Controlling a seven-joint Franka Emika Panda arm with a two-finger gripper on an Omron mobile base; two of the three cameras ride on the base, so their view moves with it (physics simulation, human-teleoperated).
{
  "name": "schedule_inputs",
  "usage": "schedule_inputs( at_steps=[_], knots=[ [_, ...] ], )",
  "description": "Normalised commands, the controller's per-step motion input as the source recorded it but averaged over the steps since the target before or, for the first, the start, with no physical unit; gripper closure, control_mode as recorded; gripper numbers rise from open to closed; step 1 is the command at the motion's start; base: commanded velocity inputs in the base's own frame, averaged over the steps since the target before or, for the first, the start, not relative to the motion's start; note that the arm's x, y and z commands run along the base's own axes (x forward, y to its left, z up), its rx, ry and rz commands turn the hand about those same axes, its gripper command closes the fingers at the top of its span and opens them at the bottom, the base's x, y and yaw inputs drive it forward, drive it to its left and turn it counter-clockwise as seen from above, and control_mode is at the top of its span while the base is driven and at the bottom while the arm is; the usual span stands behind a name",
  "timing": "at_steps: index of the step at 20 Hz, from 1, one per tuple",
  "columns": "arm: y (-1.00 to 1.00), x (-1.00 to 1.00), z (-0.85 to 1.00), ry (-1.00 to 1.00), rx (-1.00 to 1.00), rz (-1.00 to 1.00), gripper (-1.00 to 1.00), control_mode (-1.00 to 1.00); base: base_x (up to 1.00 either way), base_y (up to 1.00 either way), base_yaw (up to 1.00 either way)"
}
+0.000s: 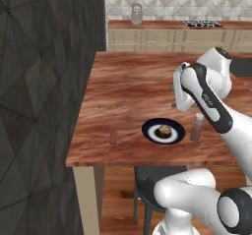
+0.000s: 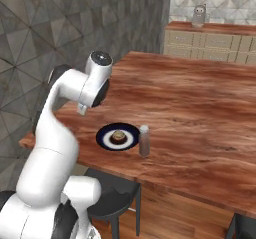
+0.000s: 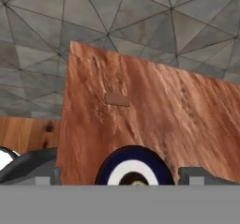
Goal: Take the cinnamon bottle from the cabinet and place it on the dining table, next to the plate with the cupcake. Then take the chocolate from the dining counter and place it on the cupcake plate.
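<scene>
A dark blue plate (image 1: 150, 129) with a white ring holds a cupcake (image 1: 164, 130) near the wooden dining table's (image 1: 128, 86) front edge. The cinnamon bottle (image 1: 197, 127) stands upright just right of the plate, also in the right base view (image 2: 144, 140). A small brown chocolate (image 1: 113, 138) lies left of the plate; the hand view shows the chocolate (image 3: 116, 99) beyond the plate (image 3: 108, 169). My gripper (image 1: 173, 96) hovers above the table behind the plate, open and holding nothing, its fingertips (image 3: 196, 175) wide apart.
A dark stool (image 1: 152, 179) is tucked under the table's front edge. A dark faceted wall (image 1: 44, 81) runs along the left side. Cream cabinets with a wooden counter (image 1: 167, 25), a grey jar (image 1: 136, 14) and a stove (image 1: 202, 23) stand at the back.
</scene>
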Motion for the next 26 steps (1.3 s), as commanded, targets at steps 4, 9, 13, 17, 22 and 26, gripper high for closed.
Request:
schedule_inputs(
  at_steps=[4, 9, 13, 17, 22, 26],
  knots=[
    [0.74, 0.21, 0.14, 0.27, -0.28, 0.38, -1.00, -1.00, 0.00, 0.00, 0.00],
    [0.35, 0.24, -0.16, 0.22, -0.15, 0.56, -1.00, -1.00, 0.00, 0.00, 0.00],
    [0.14, 0.00, -0.72, 0.01, -0.15, 0.80, -1.00, -1.00, 0.00, 0.00, 0.00],
    [0.43, 0.00, -0.99, -0.03, -0.13, 0.79, -1.00, -1.00, 0.00, 0.00, 0.00],
    [0.76, 0.27, -0.77, -0.01, -0.09, 0.59, -1.00, -1.00, 0.00, 0.00, 0.00],
    [0.84, 0.86, -0.65, 0.09, -0.09, 0.26, -1.00, -1.00, 0.00, 0.00, 0.00]
  ],
)
